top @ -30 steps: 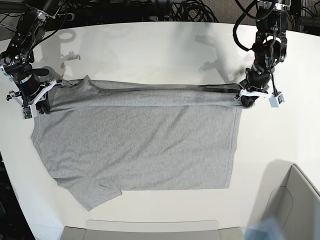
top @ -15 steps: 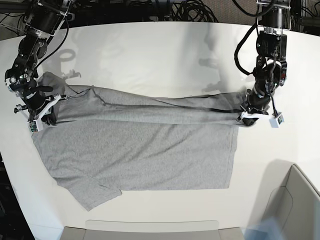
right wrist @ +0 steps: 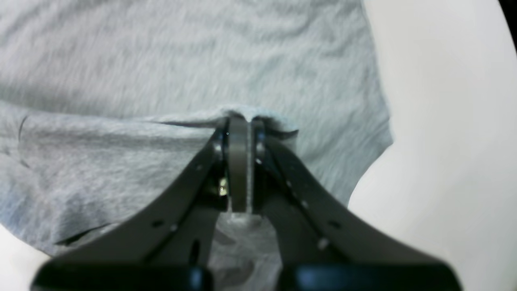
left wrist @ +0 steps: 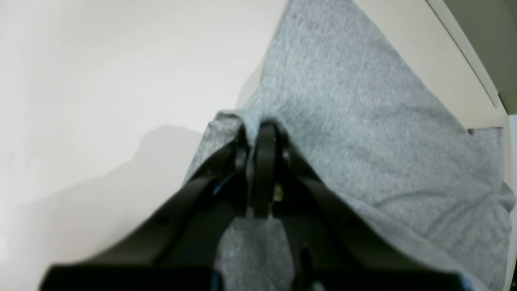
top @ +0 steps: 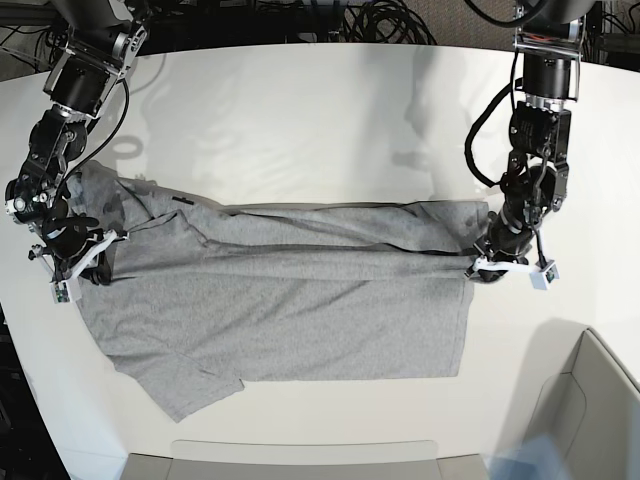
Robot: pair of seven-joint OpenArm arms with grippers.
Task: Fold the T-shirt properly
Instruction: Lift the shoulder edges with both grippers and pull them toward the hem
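Base: T-shirt [top: 300,300] on table [top: 300,120].

Heather-grey T-shirt [top: 290,310] (seemingly plain, though blurred) on white table [top: 300,120]; black fingers [right wrist: 238,161].

No readable text, labels or numbers on anything visible.

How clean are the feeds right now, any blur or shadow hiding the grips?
Left wrist: soft focus, left gripper dark and blurred, its shadow on the table. Right wrist: T-shirt smeared, right gripper fairly sharp. Base: sharp, arm shadows on the table.
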